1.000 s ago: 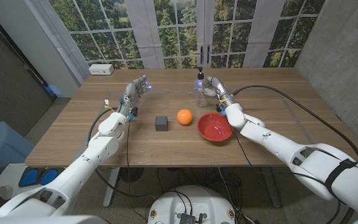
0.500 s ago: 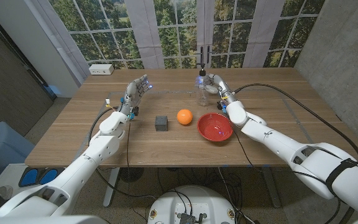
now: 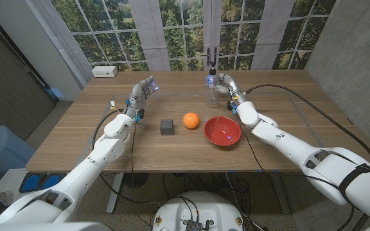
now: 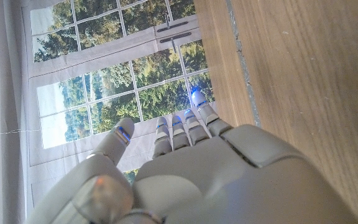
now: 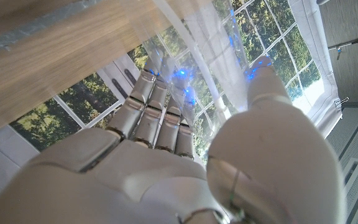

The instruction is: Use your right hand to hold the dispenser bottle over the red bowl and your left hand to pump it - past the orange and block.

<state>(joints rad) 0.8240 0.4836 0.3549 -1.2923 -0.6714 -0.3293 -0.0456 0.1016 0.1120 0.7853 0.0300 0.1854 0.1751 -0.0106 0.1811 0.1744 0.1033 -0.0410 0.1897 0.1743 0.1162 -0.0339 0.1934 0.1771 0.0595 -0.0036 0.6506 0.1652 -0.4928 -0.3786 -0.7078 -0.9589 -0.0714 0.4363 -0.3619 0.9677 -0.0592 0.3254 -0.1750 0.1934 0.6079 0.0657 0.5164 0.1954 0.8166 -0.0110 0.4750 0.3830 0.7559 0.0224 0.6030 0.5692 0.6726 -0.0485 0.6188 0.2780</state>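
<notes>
Wooden table (image 3: 76, 138) carrying red bowl (image 3: 222, 130), orange (image 3: 191, 120), dark block (image 3: 166, 126) in row near front. Right hand (image 3: 224, 85) gripping clear dispenser bottle (image 3: 211, 95) behind bowl. Left hand (image 3: 141, 94) hovering apart, fingers spread, holding nothing. White box (image 3: 105, 71) sitting at far corner.
</notes>
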